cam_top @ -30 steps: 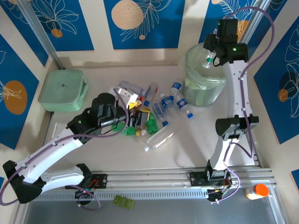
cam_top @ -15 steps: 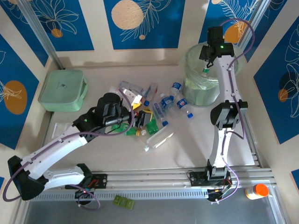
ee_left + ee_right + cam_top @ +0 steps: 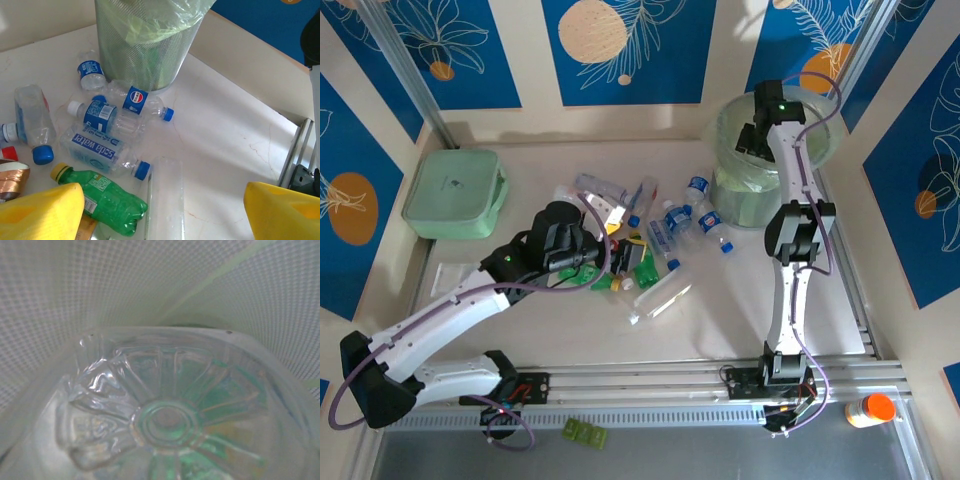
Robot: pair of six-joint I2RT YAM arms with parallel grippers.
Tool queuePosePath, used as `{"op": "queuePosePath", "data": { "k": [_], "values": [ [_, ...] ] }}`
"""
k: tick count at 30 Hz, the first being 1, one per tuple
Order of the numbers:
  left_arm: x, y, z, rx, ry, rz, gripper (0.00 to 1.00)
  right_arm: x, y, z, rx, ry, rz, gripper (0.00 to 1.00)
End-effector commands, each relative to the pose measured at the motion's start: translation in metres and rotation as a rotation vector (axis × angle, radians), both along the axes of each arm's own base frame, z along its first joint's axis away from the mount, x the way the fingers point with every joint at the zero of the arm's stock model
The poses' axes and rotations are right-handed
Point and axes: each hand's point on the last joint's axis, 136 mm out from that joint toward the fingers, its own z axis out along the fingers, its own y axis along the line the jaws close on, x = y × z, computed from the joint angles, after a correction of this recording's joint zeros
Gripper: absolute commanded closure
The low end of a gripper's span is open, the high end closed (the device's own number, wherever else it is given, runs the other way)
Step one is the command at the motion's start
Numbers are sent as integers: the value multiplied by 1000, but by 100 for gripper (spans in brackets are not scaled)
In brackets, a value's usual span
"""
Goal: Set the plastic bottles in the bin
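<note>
Bottles (image 3: 665, 225) mostly left heaped on the table (image 3: 740, 300) beside the bin (image 3: 745, 200), one (image 3: 165, 410) inside it by right fingers (image 3: 755, 138), grip unreadable, left fingers (image 3: 45, 212) spread, empty, short of the bin.

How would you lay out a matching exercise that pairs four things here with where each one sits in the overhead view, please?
Things:
1. green box
2. bin
3. orange-capped bottle
4. green bottle

Places:
a. far right
b. far left
c. centre
d. near right corner

Pairs: 1-b, 2-a, 3-d, 4-c
</note>
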Motion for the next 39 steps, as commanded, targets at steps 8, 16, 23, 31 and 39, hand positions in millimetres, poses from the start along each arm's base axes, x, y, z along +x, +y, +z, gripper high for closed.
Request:
{"op": "queuePosePath", "data": {
  "k": [8, 16, 23, 31, 39],
  "values": [
    [7, 11, 1, 19, -50, 61, 18, -11, 5, -35, 63, 111, -14, 45],
    [11, 16, 0, 35, -63, 90, 18, -12, 6, -33, 65, 112, -6, 26],
    [12, 16, 1, 35, -63, 93, 18, -12, 6, -16, 74, 78, -1, 15],
    [12, 19, 3, 40, -76, 102, 17, -14, 10, 9, 94, 28, 6, 8],
    [10, 23, 10, 33, -91, 107, 17, -23, 13, 55, 100, -55, 17, 9]
  ]
}}
